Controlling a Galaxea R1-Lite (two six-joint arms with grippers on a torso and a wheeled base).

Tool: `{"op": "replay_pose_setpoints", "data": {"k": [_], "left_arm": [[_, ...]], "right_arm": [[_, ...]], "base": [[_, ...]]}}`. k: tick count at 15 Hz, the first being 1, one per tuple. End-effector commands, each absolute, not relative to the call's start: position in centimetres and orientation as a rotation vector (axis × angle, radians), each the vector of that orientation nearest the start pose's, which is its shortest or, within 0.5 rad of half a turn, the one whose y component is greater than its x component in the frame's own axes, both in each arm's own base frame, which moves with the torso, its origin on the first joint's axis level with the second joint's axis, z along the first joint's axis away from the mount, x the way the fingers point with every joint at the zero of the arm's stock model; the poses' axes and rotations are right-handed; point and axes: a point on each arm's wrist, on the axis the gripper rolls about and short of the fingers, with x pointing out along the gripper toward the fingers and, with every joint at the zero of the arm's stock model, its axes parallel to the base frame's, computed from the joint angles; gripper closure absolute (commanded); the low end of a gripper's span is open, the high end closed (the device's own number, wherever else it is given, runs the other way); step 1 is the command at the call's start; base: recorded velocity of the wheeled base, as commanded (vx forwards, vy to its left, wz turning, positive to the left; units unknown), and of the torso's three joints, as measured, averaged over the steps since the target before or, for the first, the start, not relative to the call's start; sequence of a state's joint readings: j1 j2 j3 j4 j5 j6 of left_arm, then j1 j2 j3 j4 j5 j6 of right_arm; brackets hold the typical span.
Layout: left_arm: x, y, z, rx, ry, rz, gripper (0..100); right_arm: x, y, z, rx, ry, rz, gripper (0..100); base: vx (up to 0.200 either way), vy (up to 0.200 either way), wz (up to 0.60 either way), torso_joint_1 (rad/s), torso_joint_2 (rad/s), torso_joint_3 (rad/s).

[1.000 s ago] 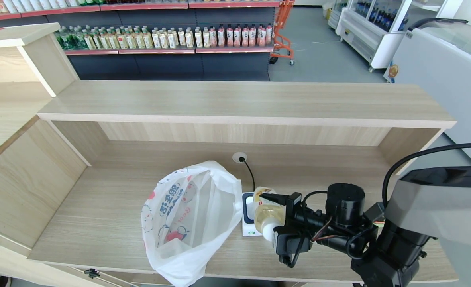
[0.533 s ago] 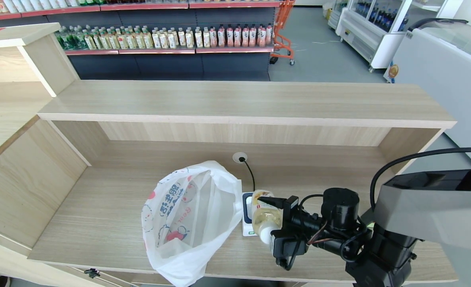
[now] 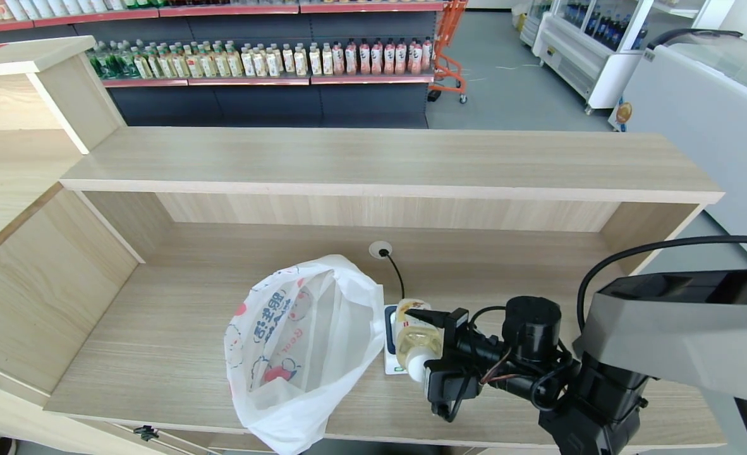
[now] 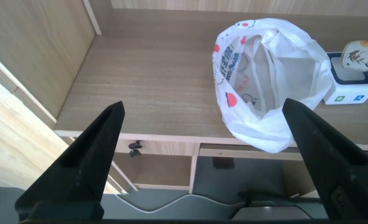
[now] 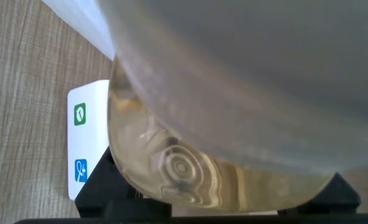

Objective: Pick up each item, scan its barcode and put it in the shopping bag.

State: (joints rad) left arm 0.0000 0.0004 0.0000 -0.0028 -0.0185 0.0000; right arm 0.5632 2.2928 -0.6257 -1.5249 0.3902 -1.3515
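Right gripper point(image 3: 421, 345) with the bottle point(image 3: 415, 338) shifted slightly toward the left end of the counter point(image 3: 158, 354), now further over the scanner point(image 3: 390, 344), nearer the shopping bag point(image 3: 297, 354).

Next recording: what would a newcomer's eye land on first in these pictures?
The right gripper, jaws shut on a bottle of pale yellow drink, holds it over the white scanner on the wooden counter. Just to the robot's left of the scanner, a white printed shopping bag sits with its mouth open.
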Motion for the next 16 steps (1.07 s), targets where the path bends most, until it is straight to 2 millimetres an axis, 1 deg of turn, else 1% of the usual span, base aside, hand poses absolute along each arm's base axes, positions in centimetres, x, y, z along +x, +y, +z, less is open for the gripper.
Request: {"op": "replay_pose_setpoints", "data": {"k": [1, 4, 12, 13, 14, 15, 16], "left_arm": [[-2.3, 0.0, 7.6, 0.0, -0.003, -0.02, 0], [-2.3, 0.0, 7.6, 0.0, -0.003, -0.02, 0], [-2.3, 0.0, 7.6, 0.0, -0.003, -0.018, 0], [-2.3, 0.0, 7.6, 0.0, -0.003, -0.02, 0], [-2.3, 0.0, 7.6, 0.0, -0.003, -0.018, 0], [-2.3, 0.0, 7.6, 0.0, -0.003, -0.02, 0], [-2.3, 0.0, 7.6, 0.0, -0.003, -0.018, 0]], "right_arm": [[29.9, 20.2, 2.6, -1.25, -0.521, 0.904, 100], [29.7, 20.8, 2.1, -1.243, -0.526, 0.925, 100], [30.1, 21.1, 2.7, -1.229, -0.545, 0.905, 100], [30.2, 21.7, 3.6, -1.197, -0.565, 0.891, 100], [29.9, 22.5, 4.9, -1.16, -0.586, 0.859, 100], [28.3, 24.3, 7.6, -1.049, -0.565, 0.784, 100], [26.4, 25.7, 10.0, -0.915, -0.503, 0.709, 100]], "base": [[0.0, 0.0, 0.0, 0.0, 0.0, 0.0], [0.0, 0.0, 0.0, 0.0, 0.0, 0.0], [0.0, 0.0, 0.0, 0.0, 0.0, 0.0], [0.0, 0.0, 0.0, 0.0, 0.0, 0.0], [0.0, 0.0, 0.0, 0.0, 0.0, 0.0], [0.0, 0.0, 0.0, 0.0, 0.0, 0.0], [0.0, 0.0, 0.0, 0.0, 0.0, 0.0]]}}
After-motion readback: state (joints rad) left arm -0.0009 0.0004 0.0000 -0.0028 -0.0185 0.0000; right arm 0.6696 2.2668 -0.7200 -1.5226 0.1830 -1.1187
